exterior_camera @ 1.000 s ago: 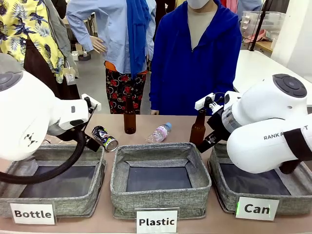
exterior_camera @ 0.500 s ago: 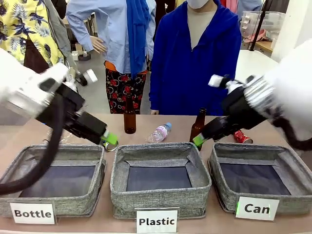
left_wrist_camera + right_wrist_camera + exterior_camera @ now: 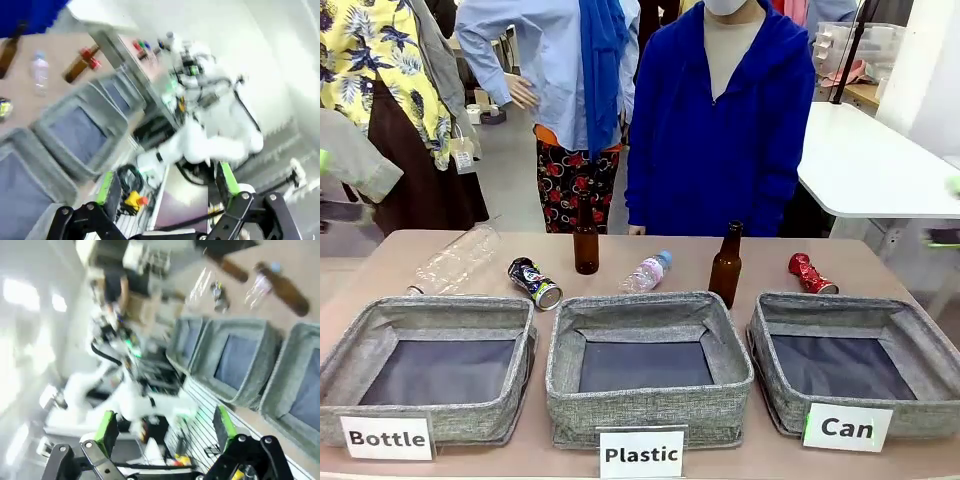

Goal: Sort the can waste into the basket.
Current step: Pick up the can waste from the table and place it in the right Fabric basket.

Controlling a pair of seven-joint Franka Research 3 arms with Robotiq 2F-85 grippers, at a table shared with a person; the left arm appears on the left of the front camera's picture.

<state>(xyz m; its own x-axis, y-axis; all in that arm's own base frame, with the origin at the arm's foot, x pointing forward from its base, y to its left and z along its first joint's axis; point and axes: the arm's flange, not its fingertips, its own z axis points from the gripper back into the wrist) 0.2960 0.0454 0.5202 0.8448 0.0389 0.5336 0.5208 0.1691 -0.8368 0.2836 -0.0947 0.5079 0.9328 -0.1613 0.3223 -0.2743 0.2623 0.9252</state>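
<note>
Blue-black metal, the dark can (image 3: 534,283) lies on its side just behind the gap between the Bottle basket (image 3: 440,308) and Plastic basket (image 3: 640,302); we see the crushed red can (image 3: 811,273) farther right, just behind the Can basket (image 3: 840,303). Wrist views are blurred, yet the left gripper (image 3: 166,182) and right gripper (image 3: 165,424) seem spread wide, gripping nothing.

Three baskets sit in a row along the near side of the table (image 3: 880,262): the left basket (image 3: 430,420), the middle basket (image 3: 650,405) and the right basket (image 3: 910,420), each with a sign at its near wall. Behind them, left to right, come a large plastic bottle (image 3: 455,260) lying down, the left can (image 3: 534,283), an upright glass bottle (image 3: 586,243) farther back, a small plastic bottle (image 3: 646,273) lying down, a second glass bottle (image 3: 726,265) and the right can (image 3: 810,273). A person (image 3: 720,130) stands at the far edge.
</note>
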